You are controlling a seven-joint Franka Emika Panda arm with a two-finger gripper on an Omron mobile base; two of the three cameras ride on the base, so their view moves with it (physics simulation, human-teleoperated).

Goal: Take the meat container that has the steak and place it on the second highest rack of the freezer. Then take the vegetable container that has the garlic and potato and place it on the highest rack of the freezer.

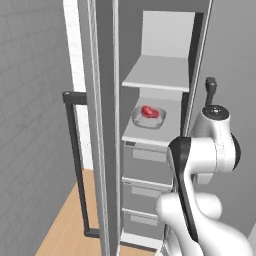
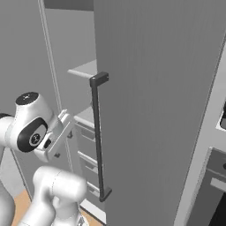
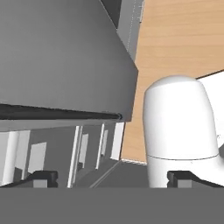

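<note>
Already you have the steak [image 1: 150,111] where it belongs: it lies in its tray [image 1: 148,119] on the second rack [image 1: 150,132] of the freezer [image 1: 165,30], just above the three drawers [image 1: 147,165], so I judge the first half of the task done. Above it, the highest rack [image 1: 157,72] is bare and waits for the garlic and potato tray. To the left, the freezer's left door [image 1: 102,125] stands swung out, its bar handle [image 1: 77,165] toward the brick wall, which keeps the shelves reachable. Farther right, the arm is folded back from the shelves. Your hand [image 3: 111,177] is spread wide and grips nothing, its fingertips [image 3: 43,177] pointing down past the right door's [image 2: 154,110] edge toward the wooden floor [image 3: 175,39]. That suits a retreat before you fetch the second tray.
</note>
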